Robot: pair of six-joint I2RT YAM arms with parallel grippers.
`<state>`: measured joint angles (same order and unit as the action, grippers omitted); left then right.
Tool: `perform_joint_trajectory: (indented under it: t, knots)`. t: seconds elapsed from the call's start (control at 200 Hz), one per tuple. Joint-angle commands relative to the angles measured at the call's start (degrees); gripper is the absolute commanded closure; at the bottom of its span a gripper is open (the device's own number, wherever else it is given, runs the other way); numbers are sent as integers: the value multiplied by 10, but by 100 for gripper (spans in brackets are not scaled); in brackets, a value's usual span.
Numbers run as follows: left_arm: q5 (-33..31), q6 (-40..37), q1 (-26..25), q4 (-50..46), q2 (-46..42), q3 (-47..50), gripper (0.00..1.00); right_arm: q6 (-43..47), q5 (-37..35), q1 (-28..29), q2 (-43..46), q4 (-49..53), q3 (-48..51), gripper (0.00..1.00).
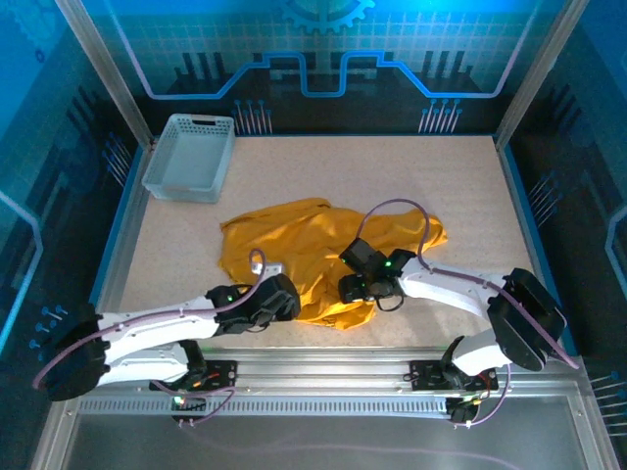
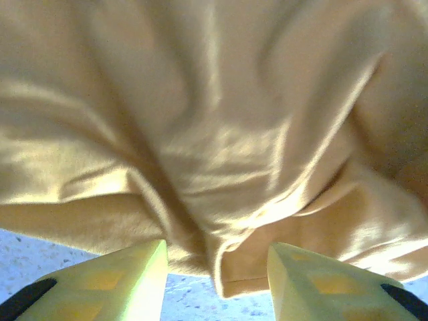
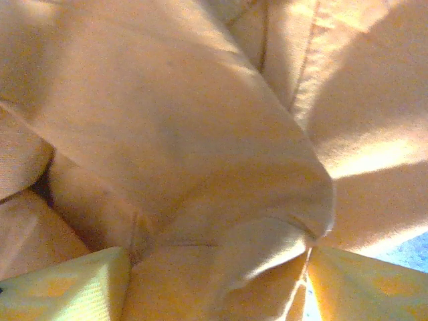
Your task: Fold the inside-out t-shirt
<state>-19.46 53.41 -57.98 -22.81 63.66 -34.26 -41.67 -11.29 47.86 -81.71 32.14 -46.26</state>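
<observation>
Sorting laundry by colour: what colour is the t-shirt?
Mustard yellow t-shirt, clearest in the top external view.

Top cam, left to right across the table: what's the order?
basket → left end effector → right end effector. Shirt spans both end effectors, so it's left unplaced.

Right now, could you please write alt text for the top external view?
A crumpled mustard t-shirt lies on the table, with the left gripper and right gripper down on its near edge. A grey lattice basket sits at the far left corner.
</observation>
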Motion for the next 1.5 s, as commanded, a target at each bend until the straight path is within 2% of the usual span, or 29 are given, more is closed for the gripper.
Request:
perform_joint_trajectory:
  t: [0.0,0.105,0.275,0.39,0.51,0.56,0.685,0.79,0.925,1.035,1.155,1.266,1.401,1.496]
  knots:
    - [-26,-84,-6,-46,8,-60,54,-31,-33,6,31,19,32,29]
    - [6,-107,-18,-7,45,-76,53,-47,-26,5,49,6,46,29]
    - [46,-108,-18,43,140,-94,50,-66,-17,-2,34,1,44,23]
    - [39,-90,-16,41,204,-113,48,-62,8,-13,32,-41,58,36]
    - [35,-62,-4,66,204,-96,48,-51,-16,-18,51,-14,52,54]
    - [31,-64,-3,70,203,-95,46,-43,-29,-23,63,3,50,57]
    - [32,-77,-2,60,208,-112,47,-25,-57,-28,106,45,43,38]
    - [25,-85,-2,36,217,-129,48,-22,-51,-28,142,53,40,30]
    - [-7,-75,1,30,185,-109,46,-18,-17,-3,134,21,29,27]
    - [28,-68,21,74,154,-79,49,-25,-23,6,92,9,15,26]
    - [27,-79,11,43,182,-116,55,-31,-52,-14,64,16,19,26]
    - [15,-72,3,18,211,-140,55,-26,-18,-50,74,-14,52,28]
    - [11,-72,4,15,241,-148,56,-24,-8,-55,74,-23,63,27]
    - [6,-67,7,7,267,-161,62,-22,11,-61,52,-41,69,26]
